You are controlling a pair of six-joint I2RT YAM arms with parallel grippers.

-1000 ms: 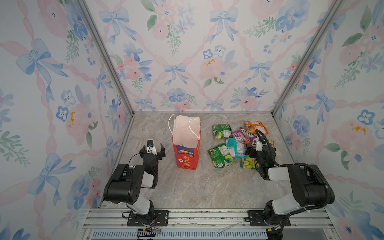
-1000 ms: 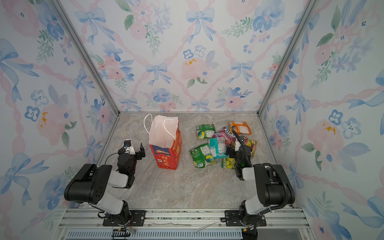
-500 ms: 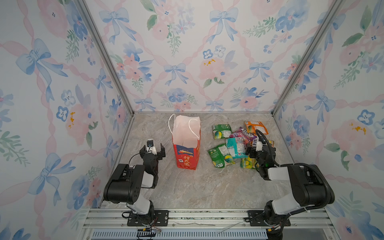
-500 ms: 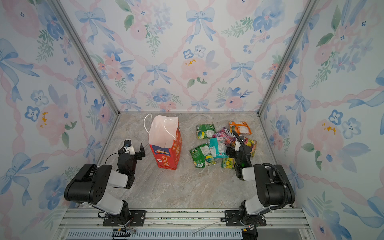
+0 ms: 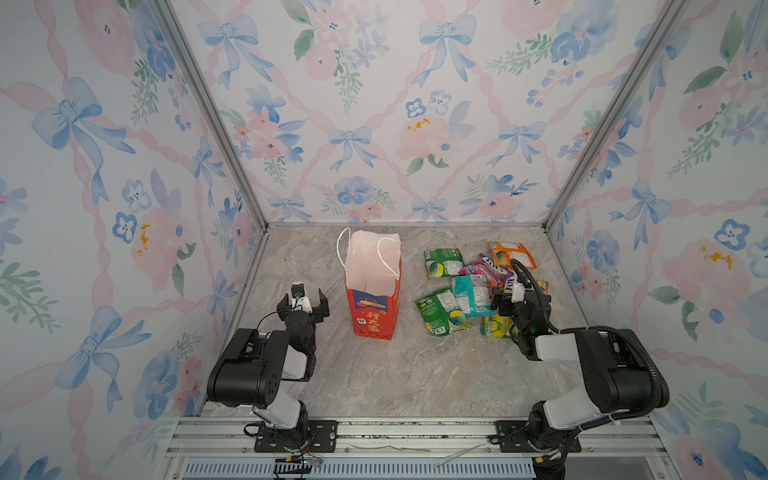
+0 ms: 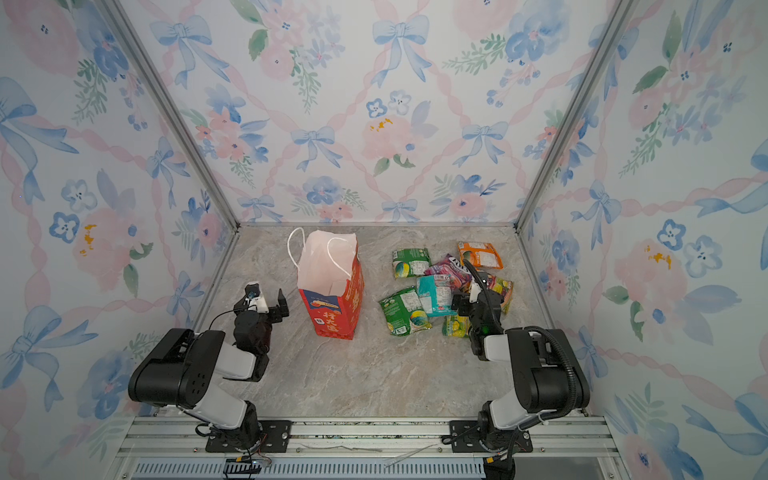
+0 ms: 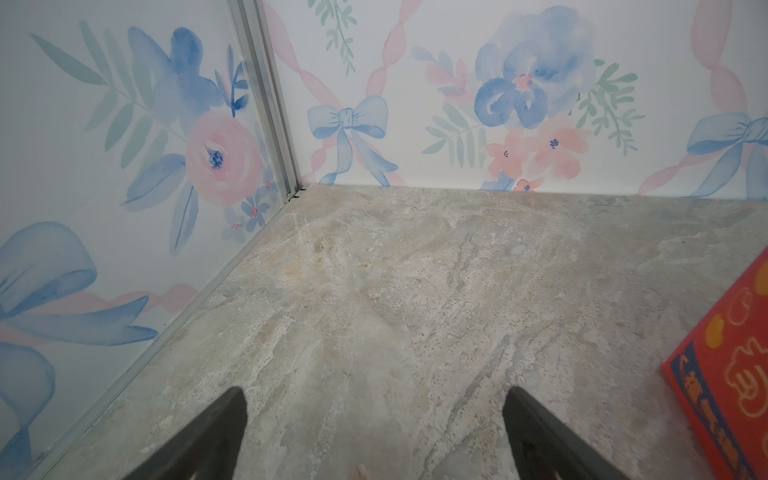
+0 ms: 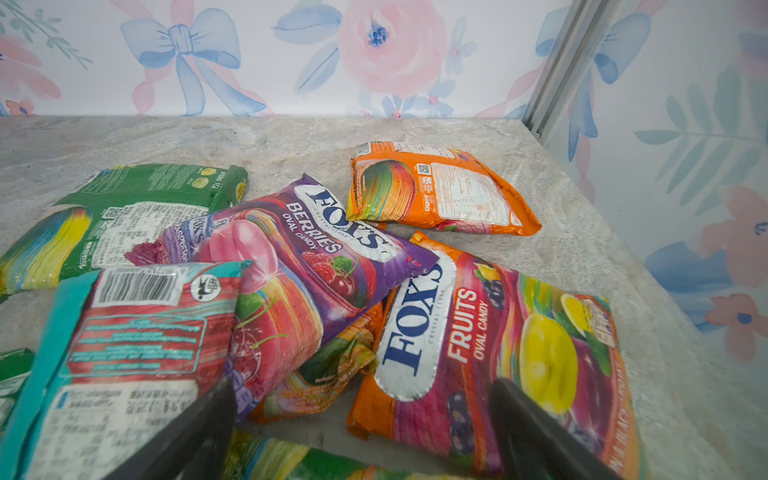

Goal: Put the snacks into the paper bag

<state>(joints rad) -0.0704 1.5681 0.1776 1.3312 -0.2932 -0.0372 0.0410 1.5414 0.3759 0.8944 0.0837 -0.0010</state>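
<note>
The red paper bag (image 5: 371,309) (image 6: 332,309) stands upright and open at mid-table, white inside; its side shows in the left wrist view (image 7: 731,374). The snacks lie in a loose pile to its right: two green packets (image 5: 442,262) (image 5: 441,312), a teal one (image 5: 471,295), a purple Berries one (image 8: 316,249), an orange one (image 8: 436,191), an orange-pink Fruits one (image 8: 478,332) and a yellow-green one (image 5: 496,326). My right gripper (image 5: 519,298) (image 8: 361,390) hovers open over the pile's near edge, holding nothing. My left gripper (image 5: 303,301) (image 7: 374,399) stands open and empty, left of the bag.
Floral walls with metal corner posts (image 5: 216,124) close in the marble table (image 5: 395,374) on three sides. The orange packet lies near the back right corner. A metal rail (image 5: 395,432) runs along the front edge by the arm bases.
</note>
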